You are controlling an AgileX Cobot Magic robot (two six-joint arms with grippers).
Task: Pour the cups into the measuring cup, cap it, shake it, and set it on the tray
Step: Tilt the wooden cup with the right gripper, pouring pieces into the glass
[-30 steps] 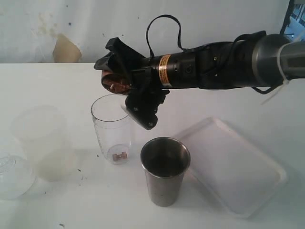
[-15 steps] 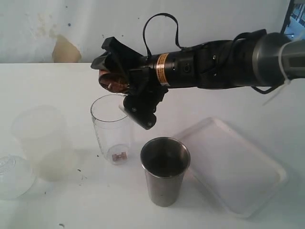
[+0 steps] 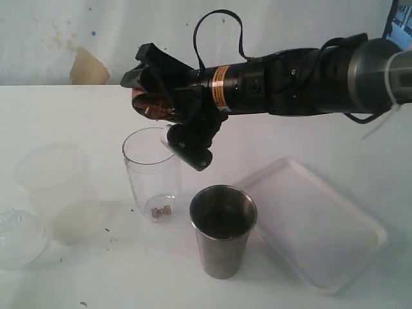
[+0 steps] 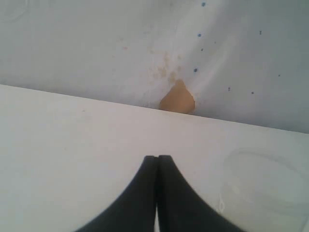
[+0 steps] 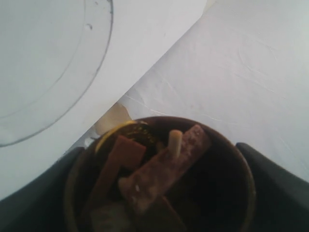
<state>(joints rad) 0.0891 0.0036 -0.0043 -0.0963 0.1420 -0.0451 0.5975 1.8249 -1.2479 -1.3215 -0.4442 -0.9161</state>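
Since a second ago the right end effector (image 3: 145, 90) has crept a little up and to the left with its load; everything on the surface (image 3: 96, 116) sits where it was.

It carries the wooden cup (image 3: 154, 107), its fingers (image 5: 277, 186) spread wide round the cup's sides and pressed against them. The cup hangs in the air just above the open mouth of the measuring cup (image 3: 152, 174). It is rolled far over, its long axis well off vertical, with the mouth turned downward and toward the near side of the exterior view. The right wrist view looks straight into that mouth: brown strips and a pale stick (image 5: 175, 141) lie inside.

The measuring cup stands upright on the surface, long axis vertical, mouth up, with a small brown piece (image 3: 161, 209) on its bottom. The steel tumbler (image 3: 223, 228) stands upright just beside it on the near right, and the tray (image 3: 322, 225) lies flat to the right of both. A frosted plastic cup (image 3: 58, 193) stands to the left of the measuring cup, and the cap (image 3: 16, 235) rests on the surface beside it at the left edge.

The left end effector (image 4: 157, 193) has its fingers pressed together on nothing, over bare surface.
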